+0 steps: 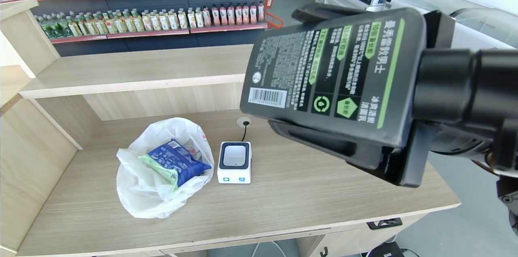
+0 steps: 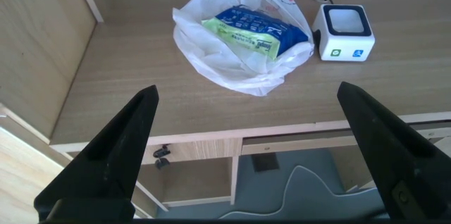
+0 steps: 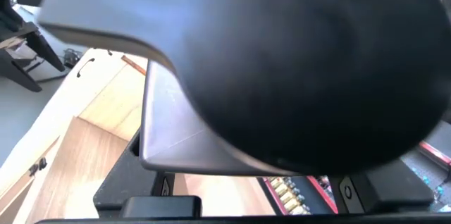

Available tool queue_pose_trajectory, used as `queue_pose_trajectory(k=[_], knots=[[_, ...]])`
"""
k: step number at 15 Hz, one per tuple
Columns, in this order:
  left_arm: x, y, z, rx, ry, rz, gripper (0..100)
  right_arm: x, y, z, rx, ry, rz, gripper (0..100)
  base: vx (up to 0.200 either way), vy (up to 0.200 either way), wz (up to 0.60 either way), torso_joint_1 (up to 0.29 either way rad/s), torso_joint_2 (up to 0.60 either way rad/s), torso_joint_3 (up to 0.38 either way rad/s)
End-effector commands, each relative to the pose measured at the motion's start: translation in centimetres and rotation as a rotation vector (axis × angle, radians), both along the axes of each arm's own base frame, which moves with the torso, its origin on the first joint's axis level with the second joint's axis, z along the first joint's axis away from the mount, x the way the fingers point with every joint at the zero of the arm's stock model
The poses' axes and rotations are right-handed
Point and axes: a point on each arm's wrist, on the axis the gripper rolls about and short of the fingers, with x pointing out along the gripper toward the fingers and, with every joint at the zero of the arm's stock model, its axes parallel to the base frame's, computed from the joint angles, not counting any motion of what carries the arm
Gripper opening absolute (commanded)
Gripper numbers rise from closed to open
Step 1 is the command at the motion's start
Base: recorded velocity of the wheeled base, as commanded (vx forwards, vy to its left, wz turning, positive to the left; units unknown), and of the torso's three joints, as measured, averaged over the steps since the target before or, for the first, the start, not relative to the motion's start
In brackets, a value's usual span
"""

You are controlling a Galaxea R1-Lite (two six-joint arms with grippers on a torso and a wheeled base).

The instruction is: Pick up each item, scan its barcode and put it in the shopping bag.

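Right hand (image 1: 289, 71) is clenched on the black tube (image 1: 344, 71), held high over the right side of the worktop (image 1: 303, 200) and well apart from the scanner (image 1: 234, 162). Its barcode (image 1: 267, 97) faces up, away from the scanner window, so the scan likely fails unless the wrist rolls the label downward. Other risks: the tube slips in the hand during that roll, the hand bumps the scanner just beside the shopping bag (image 1: 141, 184), or the tube catches the floppy bag rim, since the blue packet (image 1: 178, 162) crowds the mouth. Left hand (image 2: 248, 94) hangs spread and empty near the front edge.
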Motion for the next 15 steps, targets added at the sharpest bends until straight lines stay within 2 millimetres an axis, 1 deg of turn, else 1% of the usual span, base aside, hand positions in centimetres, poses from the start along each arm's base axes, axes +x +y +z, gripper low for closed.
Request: queue_pose_trajectory(k=[1, 7, 10, 13, 15], knots=[[0.0, 0.0, 0.0, 0.0, 0.0, 0.0, 100, -0.7, 0.3, -0.1, 0.006, 0.008, 0.011, 0, 0.0, 0.0, 0.0, 0.0, 0.0, 0.0], [0.0, 0.0, 0.0, 0.0, 0.0, 0.0, 100, -0.6, 0.5, -0.5, 0.006, 0.022, -0.021, 0, 0.0, 0.0, 0.0, 0.0, 0.0, 0.0], [0.0, 0.0, 0.0, 0.0, 0.0, 0.0, 100, -0.7, 0.6, -1.1, -0.013, 0.038, -0.017, 0, 0.0, 0.0, 0.0, 0.0, 0.0, 0.0], [0.0, 0.0, 0.0, 0.0, 0.0, 0.0, 100, -1.1, 1.7, -1.7, -0.024, 0.055, 0.009, 0, 0.0, 0.0, 0.0, 0.0, 0.0, 0.0], [0.0, 0.0, 0.0, 0.0, -0.002, 0.0, 100, -0.9, 2.1, -1.8, -0.02, 0.06, 0.005, 0, 0.0, 0.0, 0.0, 0.0, 0.0, 0.0]])
